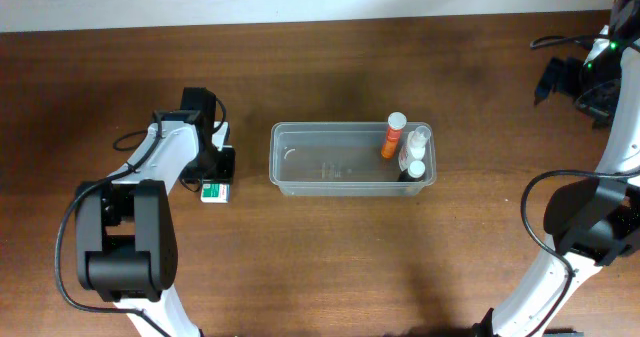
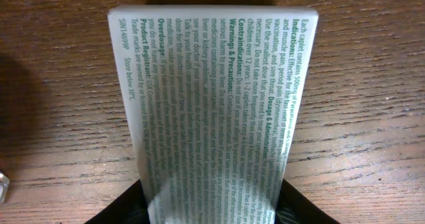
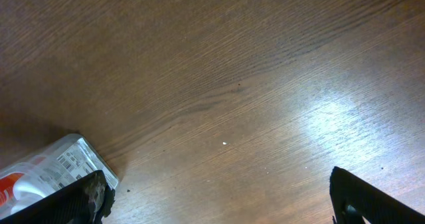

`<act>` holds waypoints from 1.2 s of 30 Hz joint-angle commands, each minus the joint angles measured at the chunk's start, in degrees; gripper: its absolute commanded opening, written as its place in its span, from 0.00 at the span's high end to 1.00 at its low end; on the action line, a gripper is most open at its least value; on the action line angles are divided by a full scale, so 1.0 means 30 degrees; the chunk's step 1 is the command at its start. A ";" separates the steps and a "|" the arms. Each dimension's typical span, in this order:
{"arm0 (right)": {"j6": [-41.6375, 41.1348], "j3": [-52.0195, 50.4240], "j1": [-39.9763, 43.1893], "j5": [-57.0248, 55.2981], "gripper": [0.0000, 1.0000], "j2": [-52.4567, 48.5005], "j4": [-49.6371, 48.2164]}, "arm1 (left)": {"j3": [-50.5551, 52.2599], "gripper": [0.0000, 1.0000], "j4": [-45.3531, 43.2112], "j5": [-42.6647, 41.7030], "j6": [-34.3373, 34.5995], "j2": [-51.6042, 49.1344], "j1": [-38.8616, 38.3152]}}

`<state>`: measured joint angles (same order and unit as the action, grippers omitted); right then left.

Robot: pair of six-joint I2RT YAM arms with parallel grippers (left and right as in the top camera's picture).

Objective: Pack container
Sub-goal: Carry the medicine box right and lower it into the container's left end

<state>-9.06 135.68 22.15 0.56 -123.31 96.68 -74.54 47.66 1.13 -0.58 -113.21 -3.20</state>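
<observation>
L hand (image 1: 222,165): box (image 2: 212,104); container (image 1: 330,188) long-axis L-R

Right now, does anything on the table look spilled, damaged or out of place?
Nothing looks spilled or damaged. The white medicine box is outside the container, held by the left gripper. The orange bottle looks tilted at the container's right end.

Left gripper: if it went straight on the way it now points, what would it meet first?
The white medicine box, which sits between the left gripper's fingers. Past the box's far end, only the wooden table shows. How steeply the gripper points down is unclear.
</observation>
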 commanded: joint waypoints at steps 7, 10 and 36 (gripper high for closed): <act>-0.0153 -0.0124 0.0000 0.0102 0.01 0.0299 0.0000 | -0.0517 0.50 0.0073 0.0270 -0.0015 -0.0117 0.0117; -0.0153 -0.0124 0.0000 0.0102 0.02 0.0299 0.0000 | -0.1304 0.50 0.0896 0.0182 -0.0007 -0.0117 0.0117; -0.0153 -0.0124 0.0000 0.0102 0.02 0.0299 0.0000 | -1.2794 0.49 1.0280 -0.1297 -0.4772 -0.0080 -0.5690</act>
<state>-9.06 135.68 22.15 0.56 -123.31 96.68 -111.66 78.28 -1.72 -7.94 -113.21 -16.34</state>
